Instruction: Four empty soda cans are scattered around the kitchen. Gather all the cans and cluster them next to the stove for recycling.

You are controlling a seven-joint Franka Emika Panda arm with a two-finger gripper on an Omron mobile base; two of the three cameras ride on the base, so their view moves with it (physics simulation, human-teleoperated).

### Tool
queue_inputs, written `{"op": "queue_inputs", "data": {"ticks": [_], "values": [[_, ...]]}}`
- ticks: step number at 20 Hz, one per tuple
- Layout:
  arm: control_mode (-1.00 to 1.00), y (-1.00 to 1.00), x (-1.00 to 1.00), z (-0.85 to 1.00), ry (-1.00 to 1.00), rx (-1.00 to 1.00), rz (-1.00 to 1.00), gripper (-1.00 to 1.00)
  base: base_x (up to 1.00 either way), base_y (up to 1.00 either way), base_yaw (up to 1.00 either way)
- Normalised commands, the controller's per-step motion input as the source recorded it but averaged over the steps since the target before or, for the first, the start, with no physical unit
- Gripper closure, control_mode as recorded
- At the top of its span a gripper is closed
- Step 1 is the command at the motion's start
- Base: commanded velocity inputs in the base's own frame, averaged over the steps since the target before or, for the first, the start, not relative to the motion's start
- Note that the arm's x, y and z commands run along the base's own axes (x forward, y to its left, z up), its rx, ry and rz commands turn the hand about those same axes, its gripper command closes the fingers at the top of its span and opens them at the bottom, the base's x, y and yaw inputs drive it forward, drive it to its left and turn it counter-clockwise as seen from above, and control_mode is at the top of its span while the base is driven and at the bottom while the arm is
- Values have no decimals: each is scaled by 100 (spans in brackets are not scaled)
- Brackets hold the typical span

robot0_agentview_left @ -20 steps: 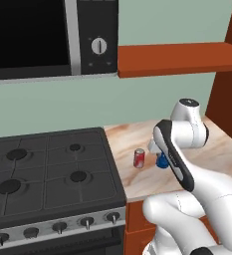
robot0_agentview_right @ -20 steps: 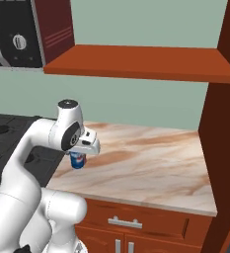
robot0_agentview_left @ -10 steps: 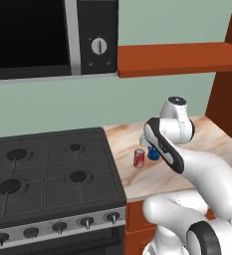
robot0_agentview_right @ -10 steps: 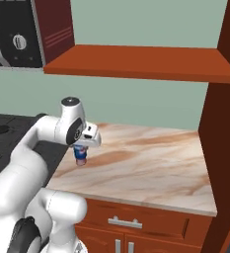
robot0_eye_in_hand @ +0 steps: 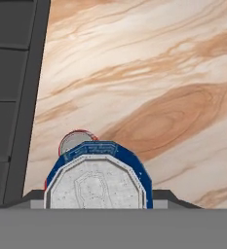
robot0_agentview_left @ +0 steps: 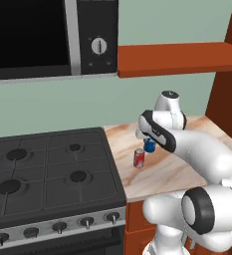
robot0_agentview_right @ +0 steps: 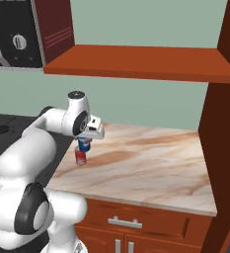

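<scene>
My gripper [robot0_agentview_left: 148, 141] is shut on a blue soda can [robot0_agentview_left: 149, 145], holding it upright just above the beige counter [robot0_agentview_left: 172, 169]. A red soda can [robot0_agentview_left: 139, 158] stands on the counter close beside it, near the right edge of the black stove [robot0_agentview_left: 48, 169]. From the right base view, the blue can [robot0_agentview_right: 84, 144] hangs directly behind and above the red can [robot0_agentview_right: 80, 157]. In the hand view the blue can's silver top [robot0_eye_in_hand: 96, 181] sits between my fingers, with the red can [robot0_eye_in_hand: 75, 141] peeking out beyond it and the stove's edge [robot0_eye_in_hand: 12, 97] at left.
A black microwave [robot0_agentview_left: 48, 37] hangs over the stove. A wooden shelf [robot0_agentview_right: 136, 62] runs above the counter, and a tall wooden cabinet side [robot0_agentview_right: 227, 123] closes it off on the right. The marbled counter [robot0_agentview_right: 151, 163] stretches right of the cans.
The arm has carried the blue can left, toward the stove, bringing it right beside the red can. The red can has stayed put.
</scene>
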Motion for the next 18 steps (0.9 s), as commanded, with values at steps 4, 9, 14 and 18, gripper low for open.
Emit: {"op": "queue_inputs", "data": {"ticks": [4,9,14,18], "values": [[-100,6,46,-6,0,0,0,100,0,0,0],[-100,9,48,-13,0,0,0,100,0,0,0],[-100,13,46,-15,1,0,0,100,0,0,0],[-100,20,40,-7,10,0,0,100,0,0,0]]}}
